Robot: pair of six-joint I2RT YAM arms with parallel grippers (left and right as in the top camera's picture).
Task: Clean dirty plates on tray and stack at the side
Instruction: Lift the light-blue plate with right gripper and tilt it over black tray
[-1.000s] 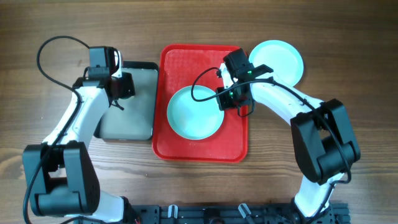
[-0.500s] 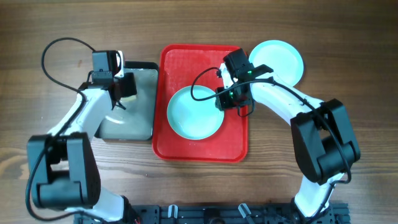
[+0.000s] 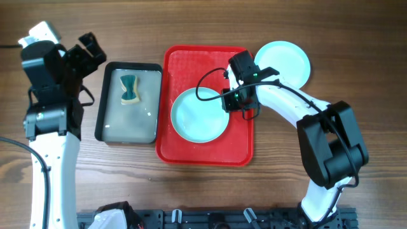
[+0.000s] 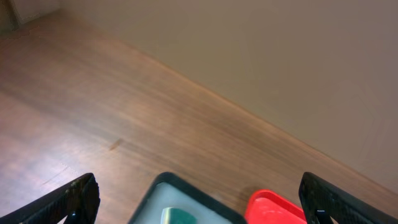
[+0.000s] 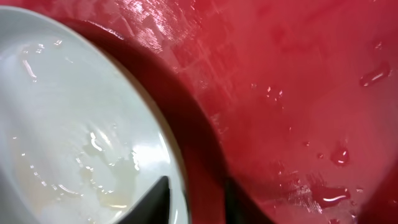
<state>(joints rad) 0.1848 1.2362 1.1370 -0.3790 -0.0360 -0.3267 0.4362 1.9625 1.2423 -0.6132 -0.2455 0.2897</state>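
Observation:
A pale mint-blue plate [image 3: 197, 117] lies on the red tray [image 3: 203, 156]. My right gripper [image 3: 227, 105] is at the plate's right rim. In the right wrist view the plate [image 5: 62, 112] is wet with faint yellowish smears. There my right gripper [image 5: 193, 199] is closing on the rim, one finger on the plate's inside and the other outside over the red tray [image 5: 298, 81]. A second plate [image 3: 283, 60] sits on the table right of the tray. My left gripper [image 3: 86, 70] is raised at the far left, open and holding nothing.
A black tray [image 3: 102, 102] with a grey inside stands left of the red tray and holds a green sponge [image 3: 130, 89]. The left wrist view shows the black tray's corner [image 4: 168, 180], the sponge tip [image 4: 180, 216], the red tray's corner [image 4: 273, 202] and bare wood beyond.
My left gripper opened, left the sponge in the black tray and drew up and away to the left. My right gripper opened and is closing again on the plate's rim.

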